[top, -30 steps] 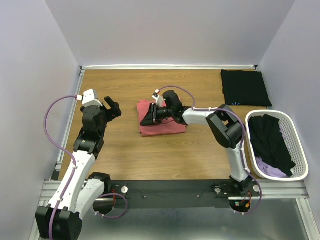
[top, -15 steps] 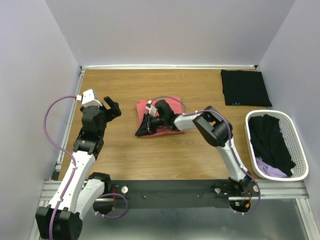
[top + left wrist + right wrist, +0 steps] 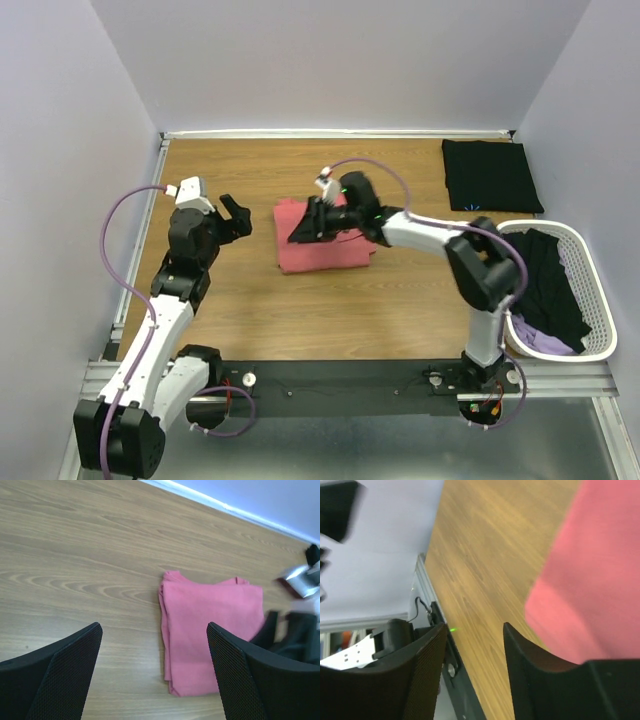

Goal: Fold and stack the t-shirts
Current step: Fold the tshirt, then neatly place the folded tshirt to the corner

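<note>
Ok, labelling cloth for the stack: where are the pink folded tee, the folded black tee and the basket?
pink folded tee (image 3: 212, 630), left wrist view, middle of its top layer.
folded black tee (image 3: 491, 176), top external view, centre of the cloth.
basket (image 3: 600, 300), top external view, right rim.

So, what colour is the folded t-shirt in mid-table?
The t-shirt is coral-pink; clearest in left wrist view.

Top external view, high above the near edge, looking down on the desk (image 3: 250, 310), left wrist view low, facing across desk, right wrist view close, rolled sideways, all three share the coral-pink t-shirt (image 3: 325, 255)
</note>
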Controlling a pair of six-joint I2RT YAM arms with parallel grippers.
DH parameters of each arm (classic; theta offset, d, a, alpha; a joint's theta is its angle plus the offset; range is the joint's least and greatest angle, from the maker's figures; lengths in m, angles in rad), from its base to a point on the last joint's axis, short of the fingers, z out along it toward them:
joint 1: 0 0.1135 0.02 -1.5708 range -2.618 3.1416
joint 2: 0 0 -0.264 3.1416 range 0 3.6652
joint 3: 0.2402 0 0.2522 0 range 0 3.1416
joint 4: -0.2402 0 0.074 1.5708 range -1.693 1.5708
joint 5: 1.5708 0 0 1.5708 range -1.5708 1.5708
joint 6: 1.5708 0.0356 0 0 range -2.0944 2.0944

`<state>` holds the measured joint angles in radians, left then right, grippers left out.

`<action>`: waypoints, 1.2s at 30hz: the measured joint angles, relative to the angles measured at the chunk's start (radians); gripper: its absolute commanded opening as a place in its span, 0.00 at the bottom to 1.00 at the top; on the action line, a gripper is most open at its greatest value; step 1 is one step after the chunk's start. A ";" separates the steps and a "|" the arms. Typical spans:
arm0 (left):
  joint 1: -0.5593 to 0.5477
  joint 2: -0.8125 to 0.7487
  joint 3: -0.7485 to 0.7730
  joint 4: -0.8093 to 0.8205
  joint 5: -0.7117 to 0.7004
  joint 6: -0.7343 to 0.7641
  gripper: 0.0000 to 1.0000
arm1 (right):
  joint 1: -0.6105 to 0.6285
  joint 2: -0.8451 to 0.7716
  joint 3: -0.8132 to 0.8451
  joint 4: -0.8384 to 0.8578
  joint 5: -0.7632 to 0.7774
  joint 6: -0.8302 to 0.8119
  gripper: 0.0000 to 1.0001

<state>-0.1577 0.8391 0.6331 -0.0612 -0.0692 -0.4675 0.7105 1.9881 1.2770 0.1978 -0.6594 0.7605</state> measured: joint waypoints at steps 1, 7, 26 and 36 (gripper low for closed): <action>-0.005 0.014 0.000 0.006 0.024 0.005 0.93 | -0.031 -0.059 -0.035 -0.016 0.010 -0.017 0.62; -0.215 0.111 0.021 0.008 0.025 0.031 0.93 | -0.259 -0.279 -0.187 -0.140 0.119 -0.126 0.71; -0.737 0.652 0.417 -0.074 -0.235 0.158 0.90 | -0.428 -0.354 -0.293 -0.447 0.402 -0.327 0.76; -0.907 1.015 0.613 -0.135 -0.281 0.371 0.76 | -0.495 -0.357 -0.340 -0.475 0.514 -0.325 0.82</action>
<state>-1.0649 1.8542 1.2465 -0.1967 -0.3500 -0.0967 0.2157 1.6306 0.9367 -0.2771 -0.1455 0.4351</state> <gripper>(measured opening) 0.793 0.811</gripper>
